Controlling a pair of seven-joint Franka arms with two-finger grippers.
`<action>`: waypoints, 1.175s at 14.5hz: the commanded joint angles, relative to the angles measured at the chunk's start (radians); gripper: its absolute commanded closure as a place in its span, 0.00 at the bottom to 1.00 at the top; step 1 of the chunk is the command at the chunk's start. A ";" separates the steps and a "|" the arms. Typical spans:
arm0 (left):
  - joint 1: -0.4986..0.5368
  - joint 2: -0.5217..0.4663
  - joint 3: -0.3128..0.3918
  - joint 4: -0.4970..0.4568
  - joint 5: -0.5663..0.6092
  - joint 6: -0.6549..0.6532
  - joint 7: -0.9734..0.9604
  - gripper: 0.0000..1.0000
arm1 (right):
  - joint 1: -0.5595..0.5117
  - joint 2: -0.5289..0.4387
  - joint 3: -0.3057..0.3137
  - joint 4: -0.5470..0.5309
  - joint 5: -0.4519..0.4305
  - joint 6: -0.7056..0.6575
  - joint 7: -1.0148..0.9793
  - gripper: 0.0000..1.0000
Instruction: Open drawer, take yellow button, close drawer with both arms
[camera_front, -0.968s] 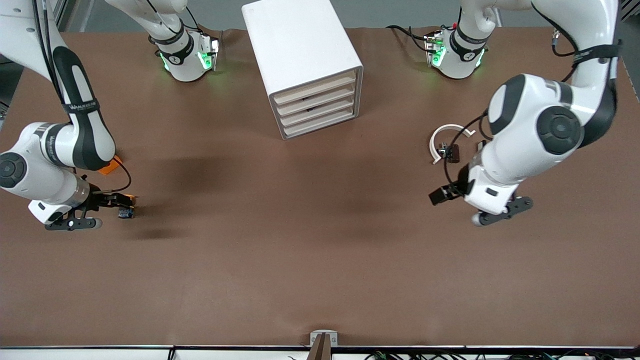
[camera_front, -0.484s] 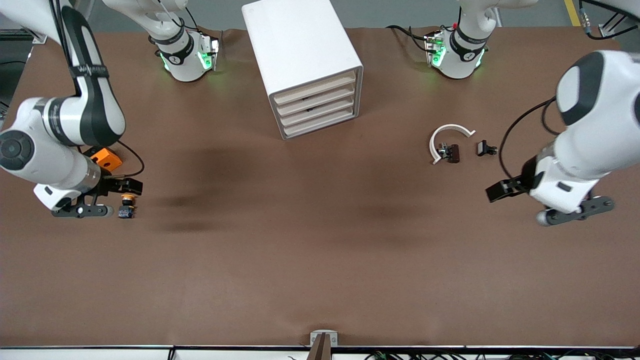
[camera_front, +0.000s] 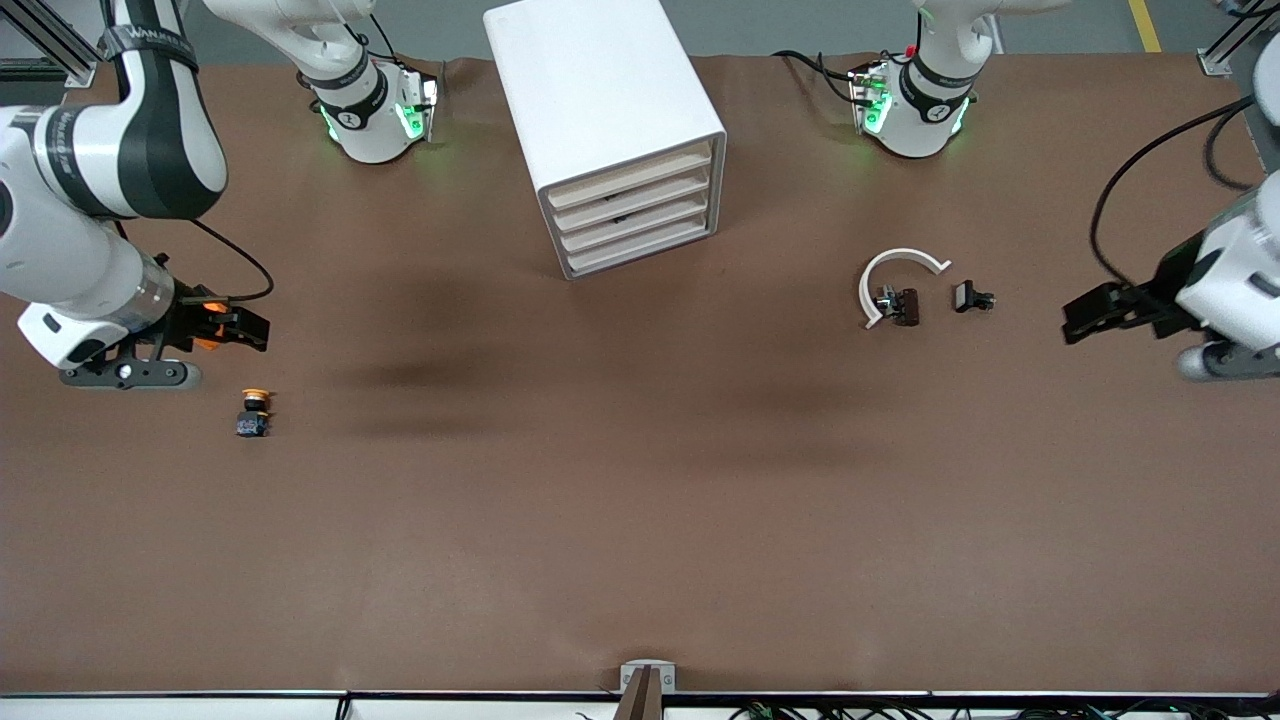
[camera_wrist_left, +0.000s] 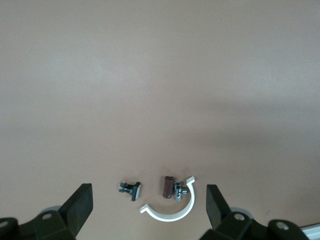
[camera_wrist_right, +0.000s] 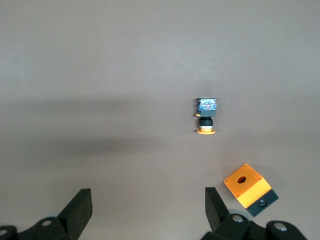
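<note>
The right hand (camera_front: 225, 328) had let go and risen, fingers spread, leaving the button (camera_front: 255, 412) on the bench (camera_front: 640, 500); the left hand (camera_front: 1100, 312), also spread, had withdrawn, all drawers shut.

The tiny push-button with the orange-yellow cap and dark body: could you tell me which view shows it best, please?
The right wrist view: the push-button lies unobstructed, cap and body distinct. The front view shows it far smaller, on the brown table. The left wrist view misses it.

Left pincer (camera_front: 1085, 322) raised, fingers spread, empty; right pincer (camera_front: 243, 328) likewise, both near table ends
</note>
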 joint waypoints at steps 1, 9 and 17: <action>0.004 -0.146 -0.014 -0.142 -0.008 0.000 0.015 0.00 | 0.003 -0.047 -0.001 0.028 0.017 -0.066 0.015 0.00; 0.036 -0.229 -0.018 -0.213 -0.031 -0.004 0.007 0.00 | 0.000 -0.146 -0.012 0.106 0.066 -0.217 0.000 0.00; 0.036 -0.225 -0.023 -0.207 -0.031 -0.021 0.005 0.00 | -0.044 -0.143 -0.015 0.260 0.083 -0.354 0.000 0.00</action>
